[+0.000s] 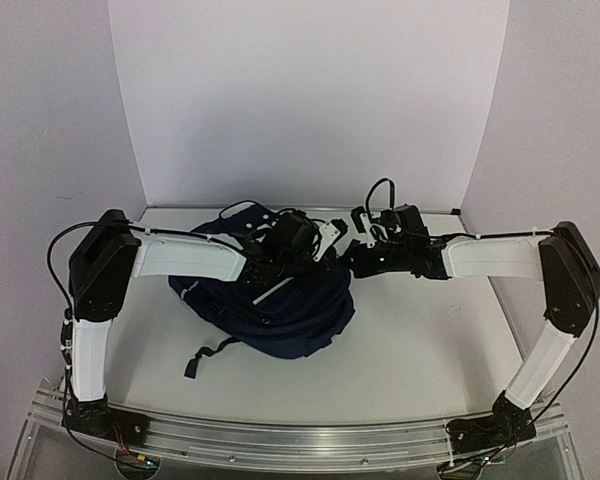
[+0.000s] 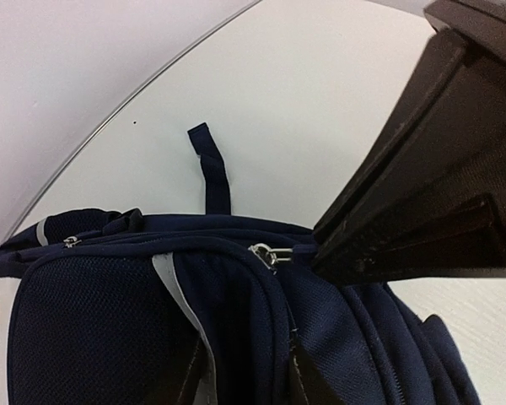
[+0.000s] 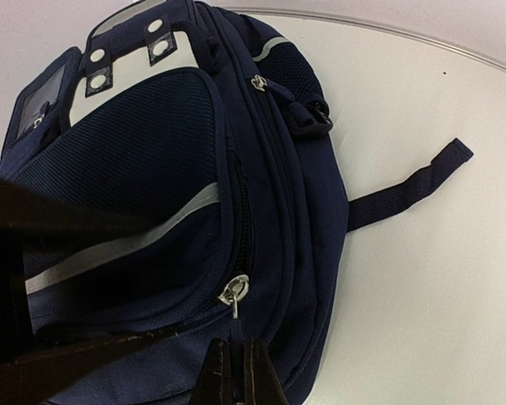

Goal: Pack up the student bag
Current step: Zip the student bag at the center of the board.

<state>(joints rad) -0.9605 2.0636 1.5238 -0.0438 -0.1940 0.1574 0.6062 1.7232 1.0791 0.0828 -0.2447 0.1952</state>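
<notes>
The student bag (image 1: 280,310) lies in the middle of the table, dark navy with grey stripes and white patches (image 3: 126,51). My right gripper (image 3: 236,375) is shut on the fabric pull of a silver zipper slider (image 3: 234,289) on the bag's front pocket. It also shows as a black block in the left wrist view (image 2: 405,211), pinching that pull beside the slider (image 2: 270,253). My left gripper (image 2: 246,380) is open over the bag's front pocket. In the top view both grippers, left (image 1: 292,240) and right (image 1: 355,262), meet over the bag's right side.
A loose navy strap (image 3: 413,186) lies flat on the white table beside the bag. The strap trails toward the near edge. A white backdrop (image 1: 310,100) stands behind the table. A metal rail (image 1: 280,440) runs along the near edge.
</notes>
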